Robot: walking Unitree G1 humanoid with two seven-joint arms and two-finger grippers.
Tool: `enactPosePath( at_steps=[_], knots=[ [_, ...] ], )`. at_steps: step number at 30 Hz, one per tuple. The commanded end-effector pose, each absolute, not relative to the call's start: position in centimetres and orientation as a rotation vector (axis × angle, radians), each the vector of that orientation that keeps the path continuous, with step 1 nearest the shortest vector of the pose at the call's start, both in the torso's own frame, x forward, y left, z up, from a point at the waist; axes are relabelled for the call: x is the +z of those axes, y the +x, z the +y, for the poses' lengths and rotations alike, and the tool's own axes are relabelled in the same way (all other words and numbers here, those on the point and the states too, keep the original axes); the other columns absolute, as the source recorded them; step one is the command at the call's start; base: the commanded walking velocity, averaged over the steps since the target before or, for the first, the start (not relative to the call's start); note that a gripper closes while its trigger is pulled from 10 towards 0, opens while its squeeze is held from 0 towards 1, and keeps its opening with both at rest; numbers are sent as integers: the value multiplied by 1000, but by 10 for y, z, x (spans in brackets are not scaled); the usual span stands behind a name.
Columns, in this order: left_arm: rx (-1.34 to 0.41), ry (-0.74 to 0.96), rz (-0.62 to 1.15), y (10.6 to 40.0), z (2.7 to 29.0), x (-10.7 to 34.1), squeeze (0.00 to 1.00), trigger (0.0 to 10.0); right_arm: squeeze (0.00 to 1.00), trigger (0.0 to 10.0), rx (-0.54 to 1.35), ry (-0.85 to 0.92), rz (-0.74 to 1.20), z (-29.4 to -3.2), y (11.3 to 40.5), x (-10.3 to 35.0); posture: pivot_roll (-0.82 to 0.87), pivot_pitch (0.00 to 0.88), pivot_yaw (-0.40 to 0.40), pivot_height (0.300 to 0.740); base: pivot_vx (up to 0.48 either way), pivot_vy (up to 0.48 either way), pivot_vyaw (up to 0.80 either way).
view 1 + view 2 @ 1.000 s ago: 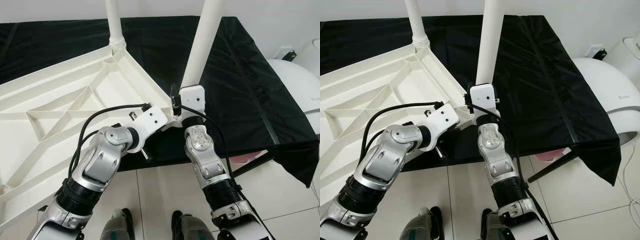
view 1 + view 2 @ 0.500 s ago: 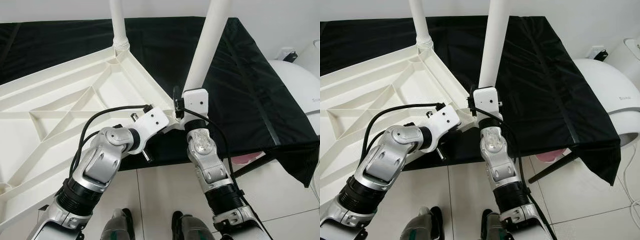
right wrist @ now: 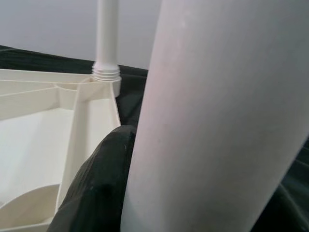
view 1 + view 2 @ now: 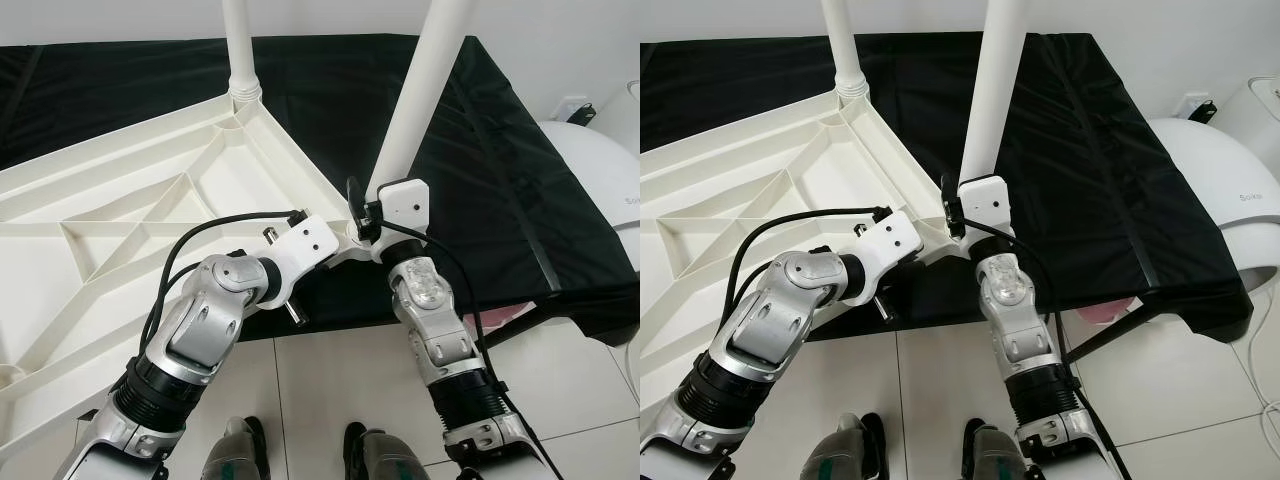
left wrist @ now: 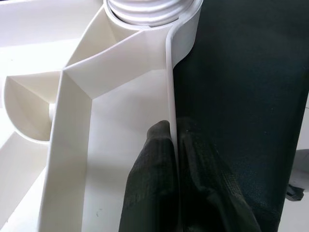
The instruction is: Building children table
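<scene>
while clamped on tabletop (image 4: 150, 190), leg (image 4: 425, 90)

Upturned tabletop (image 4: 130, 220) on the cloth (image 4: 480, 150), left; one leg (image 4: 238, 50) behind, another (image 4: 420, 95) right.

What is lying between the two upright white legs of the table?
In the left eye view, one ribbed edge of the upturned tabletop runs from the far leg to the near leg.

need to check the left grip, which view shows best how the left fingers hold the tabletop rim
The left wrist view: the fingers close on either side of the thin white tabletop rim. In both eye views the left gripper sits behind its own white wrist housing, so the contact is hidden. The right wrist view faces the table leg.
</scene>
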State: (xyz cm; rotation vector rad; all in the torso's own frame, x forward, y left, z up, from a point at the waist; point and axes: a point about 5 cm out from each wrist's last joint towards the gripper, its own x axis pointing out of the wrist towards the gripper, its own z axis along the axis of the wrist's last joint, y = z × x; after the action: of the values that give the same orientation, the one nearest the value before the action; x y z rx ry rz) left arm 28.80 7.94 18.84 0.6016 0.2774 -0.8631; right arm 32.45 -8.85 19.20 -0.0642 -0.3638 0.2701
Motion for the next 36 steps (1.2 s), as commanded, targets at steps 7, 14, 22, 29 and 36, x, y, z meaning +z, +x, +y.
enactPosePath(
  at_steps=[7, 14, 22, 29, 36],
  knots=[
    [-810, 631, 201, 289, 80, 203, 0, 10000, 0, 10000, 239, -83, -250, -118, 327, 168, -86, 196, -33, 740, 0, 0, 0],
    [-804, 628, 200, 290, 80, 203, 0, 10000, 0, 10000, 221, -47, -246, -108, 323, 165, -84, 197, -33, 740, 0, 0, 0],
    [-797, 628, 202, 291, 82, 204, 0, 10000, 0, 10000, 123, -22, -236, -99, 321, 163, -80, 202, -29, 740, 0, 0, 0],
    [-794, 626, 204, 291, 82, 205, 0, 10000, 0, 10000, 75, -57, -242, -91, 324, 166, -78, 207, -31, 740, 0, 0, 0],
    [-786, 621, 206, 292, 83, 205, 0, 10000, 0, 10000, 55, -123, -258, -88, 324, 168, -75, 209, -36, 740, 0, 0, 0]
  ],
)
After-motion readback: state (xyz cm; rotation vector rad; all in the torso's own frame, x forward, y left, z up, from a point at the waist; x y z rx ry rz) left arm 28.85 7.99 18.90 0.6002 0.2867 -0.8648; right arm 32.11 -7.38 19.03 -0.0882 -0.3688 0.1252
